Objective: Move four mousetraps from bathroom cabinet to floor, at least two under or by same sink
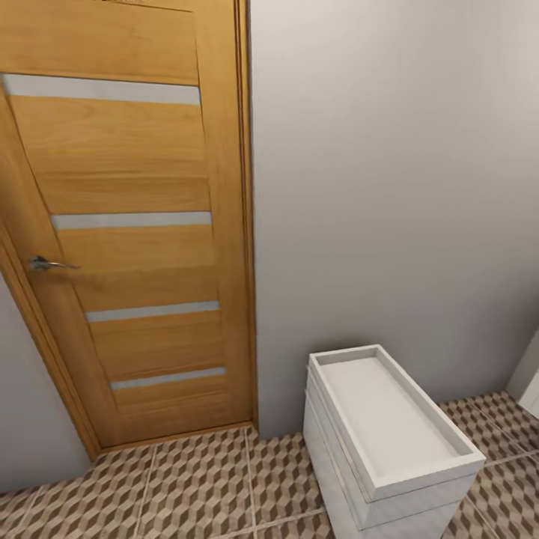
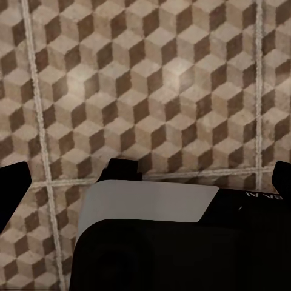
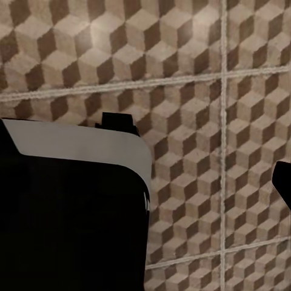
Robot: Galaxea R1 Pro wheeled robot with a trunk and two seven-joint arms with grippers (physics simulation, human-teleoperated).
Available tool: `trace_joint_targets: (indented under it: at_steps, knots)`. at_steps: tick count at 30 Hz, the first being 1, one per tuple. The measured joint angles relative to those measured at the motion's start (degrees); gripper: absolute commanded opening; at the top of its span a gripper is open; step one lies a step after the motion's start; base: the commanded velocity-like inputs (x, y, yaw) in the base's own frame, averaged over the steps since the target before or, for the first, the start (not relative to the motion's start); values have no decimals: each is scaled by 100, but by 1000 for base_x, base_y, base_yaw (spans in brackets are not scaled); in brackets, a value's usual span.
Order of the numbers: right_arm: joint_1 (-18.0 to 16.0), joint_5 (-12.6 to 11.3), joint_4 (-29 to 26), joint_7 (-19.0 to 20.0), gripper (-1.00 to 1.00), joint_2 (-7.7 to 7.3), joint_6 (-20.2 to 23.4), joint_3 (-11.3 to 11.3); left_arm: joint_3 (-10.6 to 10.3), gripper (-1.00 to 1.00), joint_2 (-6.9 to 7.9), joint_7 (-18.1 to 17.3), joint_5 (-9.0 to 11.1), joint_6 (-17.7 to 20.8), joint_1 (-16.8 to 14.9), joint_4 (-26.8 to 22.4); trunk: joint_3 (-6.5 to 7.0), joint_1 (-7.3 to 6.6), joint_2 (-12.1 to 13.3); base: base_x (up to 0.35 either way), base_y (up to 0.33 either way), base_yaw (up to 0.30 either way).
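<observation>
**A:** Where are we with the mousetraps?

**B:** None to be seen yet, nor the orange-brown cabinet. The head view faces a wooden door (image 1: 127,224) with a metal handle (image 1: 49,263), a grey wall (image 1: 389,187), and a low white drawer unit (image 1: 389,442) standing on the floor (image 1: 202,486).

**A:** And the arms?

**B:** Both wrist views look down at the cube-patterned tiles. The left gripper (image 2: 145,176) shows dark fingertips (image 2: 13,182) set wide apart with nothing between them, so it's released. The right gripper (image 3: 200,151) shows too little of itself; I can't tell its state.

**A:** So what makes this step go well?

**B:** I'd turn the base away from the door, keep clear of the white unit, and keep the arms tucked low until the cabinet comes into sight.
</observation>
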Motion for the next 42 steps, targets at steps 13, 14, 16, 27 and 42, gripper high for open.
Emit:
trace_joint_targets:
  at_steps: [13,14,16,27,42]
  knots:
    - [-5,-11,0,-14,100,-6,-7,-6,-3,100,0,0,0,0,0,0,0,0,0,0,0,47]
    - [-4,-7,0,-12,100,-6,-10,-6,-2,100,0,0,0,0,0,0,0,0,0,0,0,122]
    - [-4,5,0,-9,100,-6,-16,-4,-2,100,0,0,0,0,0,1,0,0,0,0,0,167]
    - [-1,20,0,-8,100,-1,-21,5,1,100,0,0,0,0,2,0,0,0,0,0,0,249]
    - [-2,18,0,-8,100,0,-26,2,-1,100,0,0,-1,0,1,1,0,0,0,0,0,296]
